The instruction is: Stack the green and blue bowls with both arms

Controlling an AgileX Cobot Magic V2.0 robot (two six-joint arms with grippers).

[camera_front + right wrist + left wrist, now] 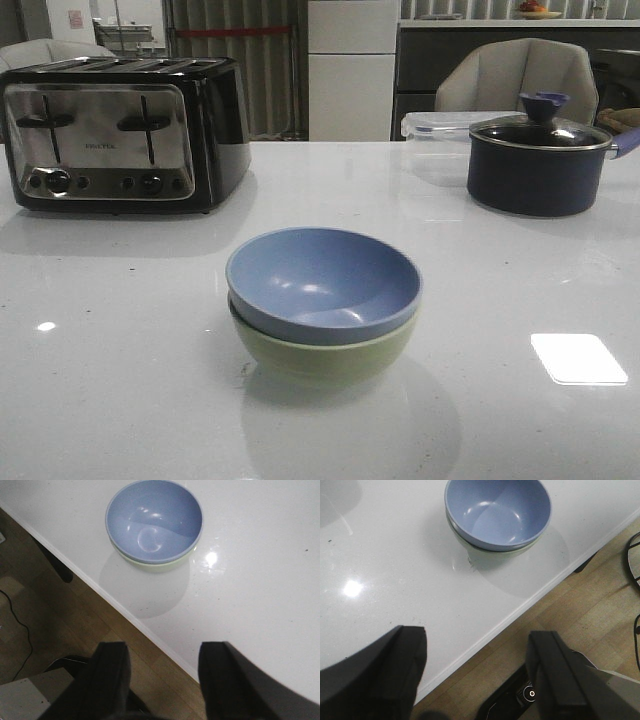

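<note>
The dusty blue bowl (322, 283) sits nested inside the pale green bowl (325, 360) near the table's front middle. Both wrist views look down on the pair: blue bowl (498, 513) over green bowl (487, 556), and blue bowl (154, 520) over a sliver of green bowl (159, 566). My left gripper (477, 635) hangs open over the table's front edge, well back from the bowls, holding nothing. My right gripper (162, 647) is likewise open and empty above the edge. Neither arm shows in the front view.
A chrome and black toaster (120, 130) stands at the back left. A dark navy pot with a glass lid (540, 160) is at the back right, with a clear plastic container (435, 128) behind it. Wooden floor (580, 610) lies beyond the table edge.
</note>
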